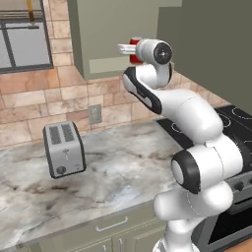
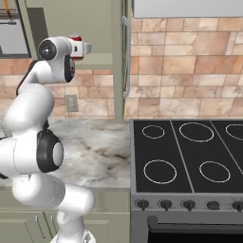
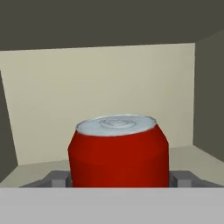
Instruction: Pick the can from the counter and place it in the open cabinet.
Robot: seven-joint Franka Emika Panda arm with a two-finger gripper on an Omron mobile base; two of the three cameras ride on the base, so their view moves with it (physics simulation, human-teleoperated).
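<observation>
The red can (image 3: 118, 153) with its silver top stands upright between my two fingertips (image 3: 57, 178), which press against both of its sides. My gripper (image 3: 119, 179) is shut on it inside the open sage-green cabinet (image 3: 100, 87), low over the shelf board (image 3: 201, 159). From the left base view the arm reaches up and the gripper (image 1: 129, 49) sits at the cabinet (image 1: 98, 29) opening, with a bit of red can (image 1: 134, 42) showing behind the hand. The right base view shows the gripper (image 2: 85, 47) and a sliver of the can (image 2: 75, 38) in the cabinet (image 2: 71, 19). The marble counter (image 1: 113, 167) lies far below.
A silver toaster (image 1: 64, 150) stands on the counter at the left. The black stove (image 2: 190, 156) borders the counter (image 2: 95, 142) on the right. The cabinet's open door (image 2: 124, 57) juts out just right of the hand. A wall outlet (image 1: 94, 114) sits on the brick backsplash.
</observation>
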